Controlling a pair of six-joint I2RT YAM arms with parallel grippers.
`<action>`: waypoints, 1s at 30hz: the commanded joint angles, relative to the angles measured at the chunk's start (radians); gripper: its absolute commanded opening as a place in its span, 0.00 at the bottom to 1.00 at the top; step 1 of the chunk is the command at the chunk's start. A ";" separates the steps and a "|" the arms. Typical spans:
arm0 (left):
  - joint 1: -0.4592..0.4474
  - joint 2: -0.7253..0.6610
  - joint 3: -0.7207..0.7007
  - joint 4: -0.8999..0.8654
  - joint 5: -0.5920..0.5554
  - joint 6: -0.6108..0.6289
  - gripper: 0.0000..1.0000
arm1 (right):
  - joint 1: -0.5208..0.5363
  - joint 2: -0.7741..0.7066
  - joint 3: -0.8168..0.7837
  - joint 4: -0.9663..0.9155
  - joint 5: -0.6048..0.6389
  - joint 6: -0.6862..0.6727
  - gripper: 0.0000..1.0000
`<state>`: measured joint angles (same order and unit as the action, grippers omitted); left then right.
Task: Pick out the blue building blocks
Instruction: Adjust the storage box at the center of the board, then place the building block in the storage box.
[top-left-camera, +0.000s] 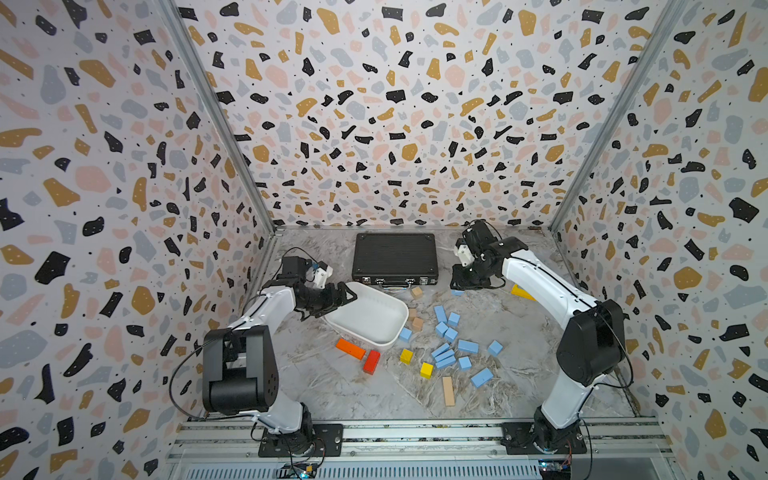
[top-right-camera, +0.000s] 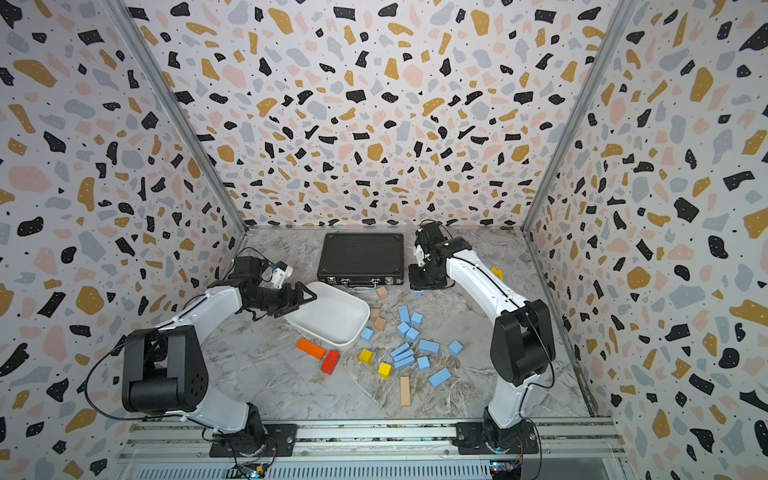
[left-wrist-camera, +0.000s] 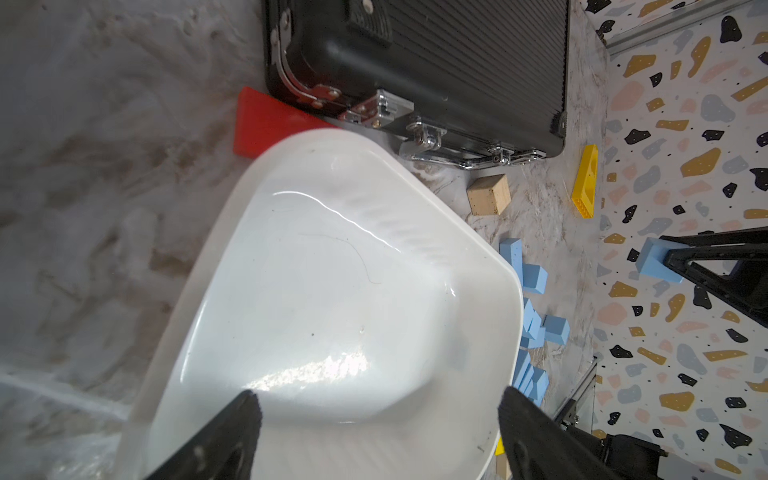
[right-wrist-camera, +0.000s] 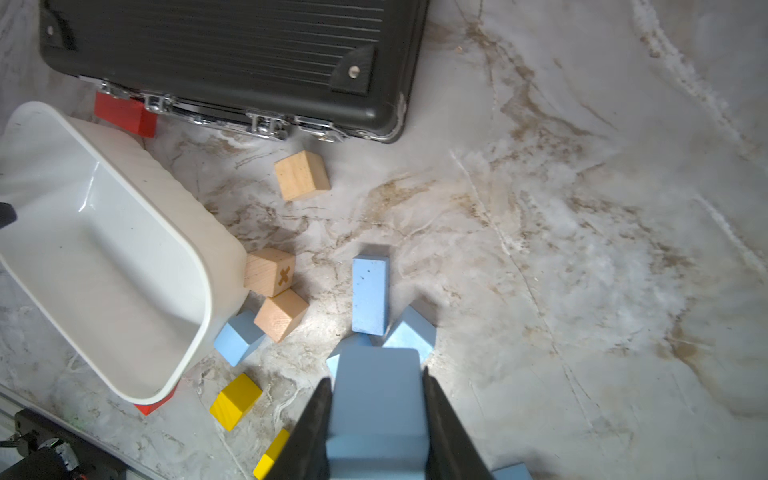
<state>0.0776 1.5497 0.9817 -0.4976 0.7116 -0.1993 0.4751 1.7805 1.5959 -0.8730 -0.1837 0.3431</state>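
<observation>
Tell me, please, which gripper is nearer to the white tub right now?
Left. The left gripper hangs open over the white tub's rim; the right gripper, shut on a blue block, is apart from the tub, beside the black case.

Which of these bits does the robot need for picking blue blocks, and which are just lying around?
Needed: blue building blocks, one between the right fingers; probably the white tub.
Lying about: yellow cubes, tan wood blocks, orange bar, red bar, black case.
</observation>
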 joint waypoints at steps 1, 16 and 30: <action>0.002 -0.047 -0.008 0.003 0.038 -0.013 0.90 | 0.050 0.007 0.046 -0.040 0.029 0.025 0.31; 0.242 -0.228 -0.085 0.063 -0.131 -0.037 0.93 | 0.324 0.247 0.339 0.157 -0.024 -0.274 0.30; 0.324 -0.294 -0.161 0.139 -0.133 -0.074 0.95 | 0.427 0.599 0.700 0.143 -0.012 -0.382 0.28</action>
<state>0.3973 1.2716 0.8307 -0.3977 0.5739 -0.2630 0.8886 2.3878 2.2612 -0.7479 -0.2123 -0.0071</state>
